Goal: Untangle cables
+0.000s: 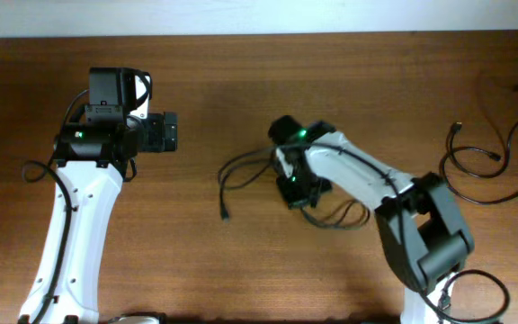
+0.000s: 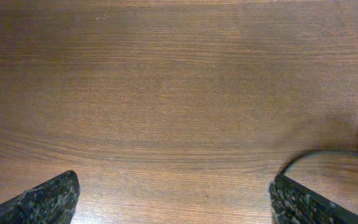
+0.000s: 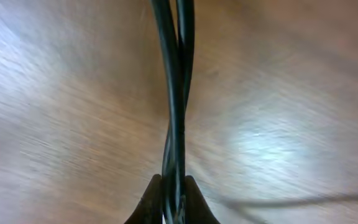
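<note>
My right fingers [image 3: 151, 208] are clenched on two black strands [image 3: 178, 93] of cable. The strands run straight away from me toward 12 o'clock and cross each other once just beyond the tips.

Seen from overhead, this grasp sits mid-desk [image 1: 241, 72], in the middle of the cable, with loops on both sides. Thin black loops spread toward 9 o'clock, and one loose end with a small plug [image 1: 225, 214] lies at 7 o'clock. More of the tangle shows beside my right arm at 4 o'clock.

My left fingers [image 2: 45, 199] are released and wide apart, holding nothing. They hover above bare wood, well off at 9 o'clock of the tangle. One cable loop [image 2: 328, 152] just enters their view at 4 o'clock.

Farthest off, at 3 o'clock on the desk, lie separate cables [image 1: 484, 157], apart from the one I hold.

I judge this to be the carrying step: a pair of strands is gripped and the whole cable is being moved across the desk. The next move likely calls for carrying this cable to the others at 3 o'clock and letting it go.

I can read no brand, label or writing anywhere.
</note>
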Tool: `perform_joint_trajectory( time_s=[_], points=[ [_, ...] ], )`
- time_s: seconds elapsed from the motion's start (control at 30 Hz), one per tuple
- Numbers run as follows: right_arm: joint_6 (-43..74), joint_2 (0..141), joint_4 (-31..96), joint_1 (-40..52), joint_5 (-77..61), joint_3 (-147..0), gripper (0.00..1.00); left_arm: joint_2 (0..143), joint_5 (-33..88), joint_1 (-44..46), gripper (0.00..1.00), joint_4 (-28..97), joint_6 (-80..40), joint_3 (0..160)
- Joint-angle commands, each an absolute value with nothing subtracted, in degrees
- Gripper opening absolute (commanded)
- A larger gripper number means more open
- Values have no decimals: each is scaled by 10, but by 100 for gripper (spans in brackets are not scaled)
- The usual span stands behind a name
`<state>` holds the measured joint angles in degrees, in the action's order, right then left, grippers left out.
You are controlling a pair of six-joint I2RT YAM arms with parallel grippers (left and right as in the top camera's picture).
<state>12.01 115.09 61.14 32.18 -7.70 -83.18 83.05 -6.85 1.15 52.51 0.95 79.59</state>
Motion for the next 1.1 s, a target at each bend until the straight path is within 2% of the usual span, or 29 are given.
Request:
perform_joint_trajectory(
  time_s=[0.0,0.2,0.67,0.93,1.07],
  points=[
    [124,1100,623,287,-68,-880,4,833,-63,10,99,524,2,799],
    [124,1030,721,187,-3,-916,4,833,-63,10,99,524,2,799],
    [131,915,752,-22,-3,-916,4,833,-63,10,99,524,2,799],
    [280,855,766,-197,-8,-916,4,833,-63,10,99,524,2,799],
    [317,837,777,-281,-6,-916,4,833,-63,10,99,524,2,799]
  ],
)
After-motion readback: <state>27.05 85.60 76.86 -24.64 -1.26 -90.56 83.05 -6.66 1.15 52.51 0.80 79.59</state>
